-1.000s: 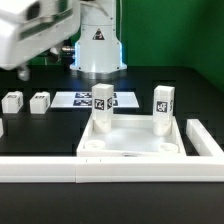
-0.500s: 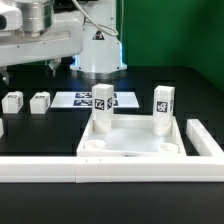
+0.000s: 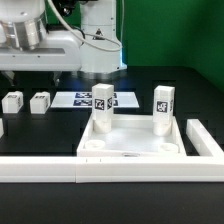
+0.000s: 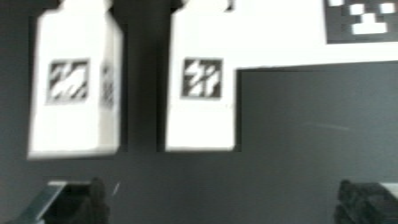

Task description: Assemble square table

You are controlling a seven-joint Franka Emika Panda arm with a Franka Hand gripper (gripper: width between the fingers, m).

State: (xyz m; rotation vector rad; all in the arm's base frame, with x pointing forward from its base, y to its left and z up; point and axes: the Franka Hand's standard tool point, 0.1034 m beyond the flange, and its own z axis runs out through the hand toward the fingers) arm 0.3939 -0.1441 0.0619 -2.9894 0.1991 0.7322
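Observation:
The square table's white slab (image 3: 130, 142) lies in the middle of the black table. Two tagged white legs stand upright in its far corner sockets, one on the left (image 3: 102, 106) and one on the right (image 3: 163, 108). Two loose legs (image 3: 12, 101) (image 3: 40, 101) lie at the exterior view's left. My gripper (image 3: 32, 76) hangs above them, open and empty. In the wrist view both loose legs (image 4: 75, 85) (image 4: 205, 90) lie side by side beyond my open gripper (image 4: 222, 205), and the dark fingertips (image 4: 75, 205) touch nothing.
The marker board (image 3: 85, 100) lies flat behind the slab, and its corner shows in the wrist view (image 4: 365, 20). A long white rail (image 3: 60, 170) runs along the front and a shorter one (image 3: 205, 140) stands at the slab's right. The robot base (image 3: 98, 45) is at the back.
The arm has come lower, so the gripper now hangs over the two loose legs. The furniture parts have not moved.

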